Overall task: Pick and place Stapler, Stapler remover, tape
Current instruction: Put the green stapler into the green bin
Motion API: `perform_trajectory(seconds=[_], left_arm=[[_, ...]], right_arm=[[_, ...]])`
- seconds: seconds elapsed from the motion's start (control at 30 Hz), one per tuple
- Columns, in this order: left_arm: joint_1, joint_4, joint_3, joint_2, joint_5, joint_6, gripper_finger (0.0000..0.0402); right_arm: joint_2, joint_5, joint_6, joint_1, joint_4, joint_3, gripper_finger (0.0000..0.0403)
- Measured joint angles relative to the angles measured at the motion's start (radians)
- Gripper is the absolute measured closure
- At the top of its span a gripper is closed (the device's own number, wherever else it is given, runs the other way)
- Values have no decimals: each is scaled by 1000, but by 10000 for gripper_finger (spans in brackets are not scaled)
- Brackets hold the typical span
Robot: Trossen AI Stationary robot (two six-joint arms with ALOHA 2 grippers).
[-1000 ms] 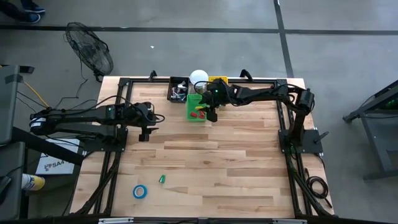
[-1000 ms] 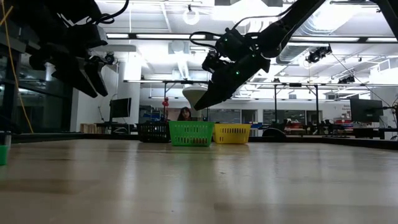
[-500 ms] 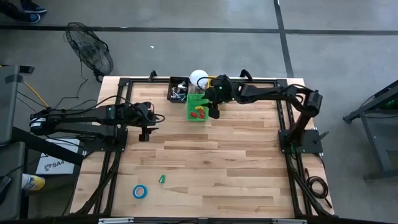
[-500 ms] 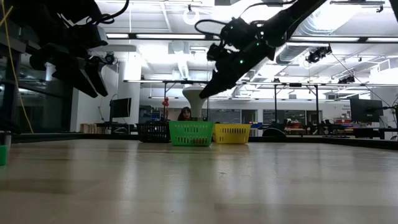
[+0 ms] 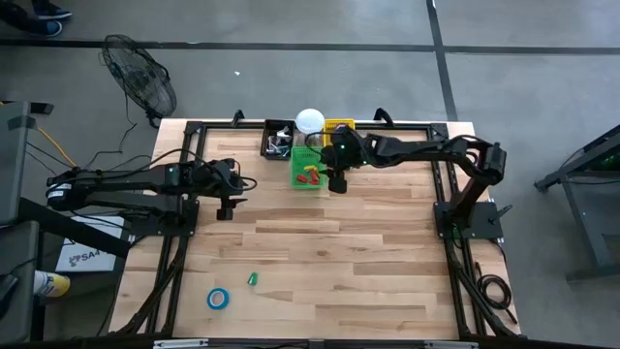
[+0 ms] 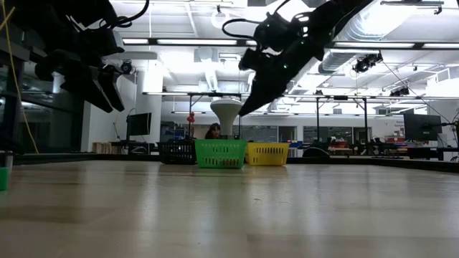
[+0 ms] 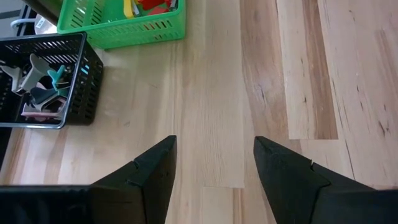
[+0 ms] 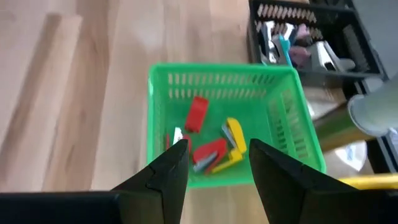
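On the near bench (image 5: pixel 320 271) a blue tape roll (image 5: pixel 218 299) and a small green item (image 5: pixel 252 279) still await sorting. Further back, left jaws (image 7: pixel 214 165) hover spread, empty. Farthest, right jaws (image 8: pixel 217 168), spread and empty, hang above the green basket (image 8: pixel 298 155) holding red and yellow pieces.

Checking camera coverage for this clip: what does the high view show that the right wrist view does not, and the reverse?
Only the high view shows the blue tape roll and a small green item lying near the front of the table, and the waiting left gripper. Only the right wrist view shows up close the open right gripper empty and the separate red and yellow pieces in the green basket. Both show the green basket, the black basket and the white jar.
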Motion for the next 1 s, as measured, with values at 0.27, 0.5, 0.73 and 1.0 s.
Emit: perform_trajectory(seconds=[0.27, 0.5, 0.73, 1.0], left_arm=[[0, 0, 0, 0, -11, 0, 192], [0, 0, 0, 0, -14, -1, 192], [0, 3, 0, 2, -13, -30, 192], [0, -1, 0, 2, -13, -57, 192]], right_arm=[[0, 34, -10, 35, -80, 0, 239], [-16, 44, -12, 48, -164, 0, 222], [-43, 38, 6, 50, -282, 0, 223], [-43, 37, 33, 51, -394, -2, 224]])
